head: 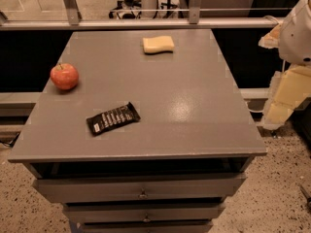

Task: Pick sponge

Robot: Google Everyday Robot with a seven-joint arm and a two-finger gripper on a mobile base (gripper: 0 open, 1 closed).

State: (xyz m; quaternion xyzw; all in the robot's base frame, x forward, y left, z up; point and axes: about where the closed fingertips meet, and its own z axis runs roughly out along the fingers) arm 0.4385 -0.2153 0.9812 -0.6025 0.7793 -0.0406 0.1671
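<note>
Sponge (158, 44) lies unobstructed, upper middle of the bench (194, 106); apple (64, 76) and snack bar (112, 118) lie left. Gripper (284, 101) is partly cut off at the right edge; its jaws are released.

- Sponge (158, 44): small, pale yellow, soft-looking rect. block w/ rounded corners & wavy long sides.
- Pose: lies flat, broad face up, long axis approx. left-right in view, right end tipped slightly toward the back.
- Loc: far part of grey table top (194, 110), a bit right of ctr, near back edge but clear of it.
- State: lies free, looks whole, not squashed.
- Gripper (284, 101): beyond table's right side, above top level, well apart from sponge, not touching it.
</note>
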